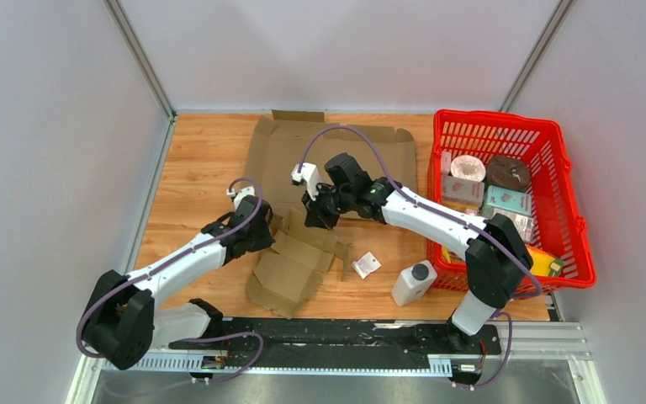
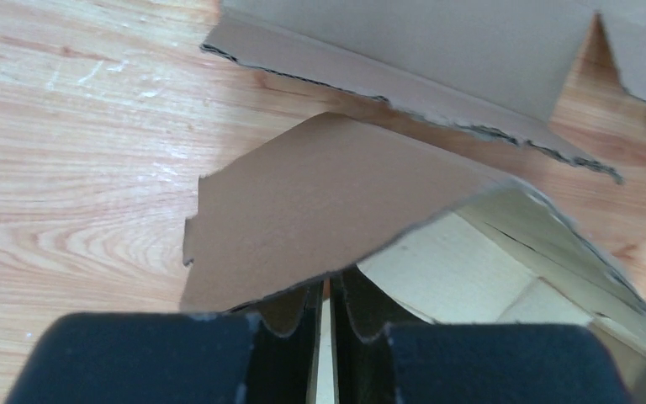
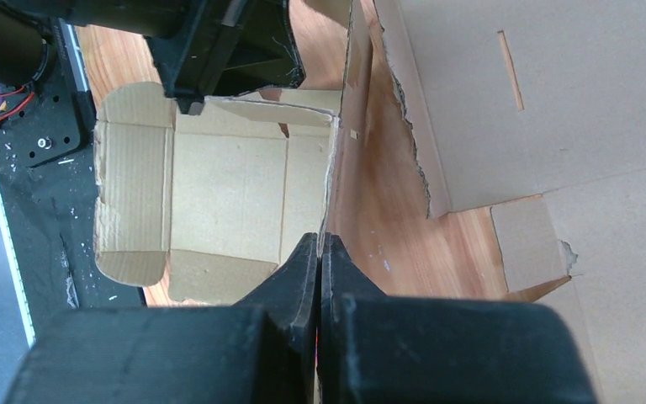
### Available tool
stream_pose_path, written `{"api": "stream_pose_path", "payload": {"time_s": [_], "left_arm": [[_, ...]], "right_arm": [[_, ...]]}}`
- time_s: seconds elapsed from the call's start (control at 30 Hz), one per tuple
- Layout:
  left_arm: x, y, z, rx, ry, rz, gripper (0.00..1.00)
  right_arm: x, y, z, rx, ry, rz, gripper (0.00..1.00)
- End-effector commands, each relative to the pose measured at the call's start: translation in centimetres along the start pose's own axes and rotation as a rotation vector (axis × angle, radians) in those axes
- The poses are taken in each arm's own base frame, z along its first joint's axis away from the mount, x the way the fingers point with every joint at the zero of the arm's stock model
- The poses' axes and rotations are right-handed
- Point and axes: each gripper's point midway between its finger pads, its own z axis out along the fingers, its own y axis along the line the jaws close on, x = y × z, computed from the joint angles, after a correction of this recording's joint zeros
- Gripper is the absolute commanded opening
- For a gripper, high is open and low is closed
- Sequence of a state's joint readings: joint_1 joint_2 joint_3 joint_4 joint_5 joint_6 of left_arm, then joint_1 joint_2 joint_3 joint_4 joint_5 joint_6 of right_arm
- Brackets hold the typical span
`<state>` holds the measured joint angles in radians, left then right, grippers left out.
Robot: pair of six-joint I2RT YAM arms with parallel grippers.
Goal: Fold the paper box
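counter [image 1: 202, 160] wood | paper box [image 1: 290, 269] near centre | cardboard sheet [image 1: 345, 147] far centre | red basket [image 1: 496, 115] right | white bottle [image 1: 413, 282], white scrap [image 1: 367, 265] near right

Bare counter [image 1: 193, 160] open left of the cardboard box [image 1: 290, 269], flat cardboard sheet [image 1: 273, 147] covering the back, red basket [image 1: 496, 130] walling the right, white bottle [image 1: 412, 284] and small white scrap [image 1: 367, 265] in the near-right gap

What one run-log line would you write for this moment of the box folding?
left gripper: shut on box | right gripper: shut on box | box: base on table, sides partly raised | fold: unfinished
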<state>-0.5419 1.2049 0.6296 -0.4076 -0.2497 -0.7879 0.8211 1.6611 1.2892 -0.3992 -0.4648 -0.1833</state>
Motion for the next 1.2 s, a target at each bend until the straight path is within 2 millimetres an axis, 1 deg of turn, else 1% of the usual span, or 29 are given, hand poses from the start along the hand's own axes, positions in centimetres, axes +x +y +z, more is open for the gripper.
{"api": "stream_pose_path", "payload": {"time_s": [0.0,0.13,0.2,0.27,0.3,0.33,0.47,0.5,0.53,0.6,0.67,0.83,0.9,0.93,0.97,1.0,1.03,1.1,1.13,1.17], "left_arm": [[-1.3,-3.3,-1.2,0.192,-0.070,-0.071,0.13],[-1.4,-4.7,-1.8,0.300,-0.106,-0.116,0.14],[-1.3,-5.0,-1.8,0.314,-0.096,-0.116,0.15],[-0.9,-5.2,-1.4,0.318,-0.079,-0.112,0.15],[-0.9,-5.7,-1.3,0.340,-0.072,-0.115,0.15],[-0.3,-5.8,-0.9,0.340,-0.056,-0.114,0.15],[0.8,-6.7,-0.5,0.362,-0.036,-0.123,0.15],[1.0,-6.7,-0.3,0.358,-0.031,-0.139,0.15],[1.6,-6.4,0.1,0.338,-0.011,-0.146,0.14],[2.8,-5.4,0.9,0.279,0.032,-0.204,0.13],[3.8,-4.7,1.8,0.231,0.065,-0.216,0.13],[3.3,-4.5,1.4,0.180,0.039,-0.219,0.18],[3.0,-4.5,1.0,0.191,0.024,-0.191,0.18],[2.3,-4.8,0.2,0.226,-0.008,-0.189,0.20],[1.9,-4.8,-0.3,0.243,-0.031,-0.181,0.24],[1.9,-4.4,-0.8,0.256,-0.046,-0.157,0.26],[0.8,-4.8,-2.4,0.306,-0.096,-0.160,0.30],[0.4,-4.6,-3.9,0.340,-0.125,-0.120,0.36],[-0.5,-4.8,-5.6,0.388,-0.169,-0.118,0.40],[-0.8,-4.7,-6.4,0.400,-0.179,-0.111,0.42]], "right_arm": [[-2.0,0.1,0.4,-0.021,-0.070,-0.012,0.00],[-1.8,0.1,0.6,-0.020,-0.070,0.008,0.00],[-1.9,0.1,0.7,-0.024,-0.074,0.015,0.00],[-1.9,0.3,0.8,-0.029,-0.074,0.021,0.00],[-1.8,0.3,0.8,-0.029,-0.074,0.023,0.00],[-1.9,0.2,0.8,-0.026,-0.075,0.025,0.00],[-1.5,0.1,1.0,-0.023,-0.068,0.033,0.00],[-1.5,0.0,1.0,-0.021,-0.070,0.036,0.00],[-1.5,0.0,1.1,-0.023,-0.068,0.038,0.00],[-1.4,0.0,1.2,-0.022,-0.063,0.041,0.00],[-1.4,0.0,1.1,-0.022,-0.064,0.038,0.00],[-0.8,-0.3,1.3,-0.007,-0.045,0.034,0.00],[-0.5,-0.5,1.2,0.004,-0.031,0.034,0.00],[-0.5,-0.5,1.1,0.009,-0.029,0.034,0.00],[-0.4,-0.7,1.2,0.018,-0.026,0.028,0.00],[-0.4,-0.8,1.1,0.024,-0.024,0.026,0.00],[-0.5,-1.0,1.0,0.036,-0.026,0.022,0.00],[-0.3,-1.1,1.0,0.043,-0.014,0.018,0.00],[-0.4,-1.1,1.0,0.046,-0.014,0.014,0.00],[-0.4,-1.0,1.0,0.045,-0.009,0.005,0.00]]}}
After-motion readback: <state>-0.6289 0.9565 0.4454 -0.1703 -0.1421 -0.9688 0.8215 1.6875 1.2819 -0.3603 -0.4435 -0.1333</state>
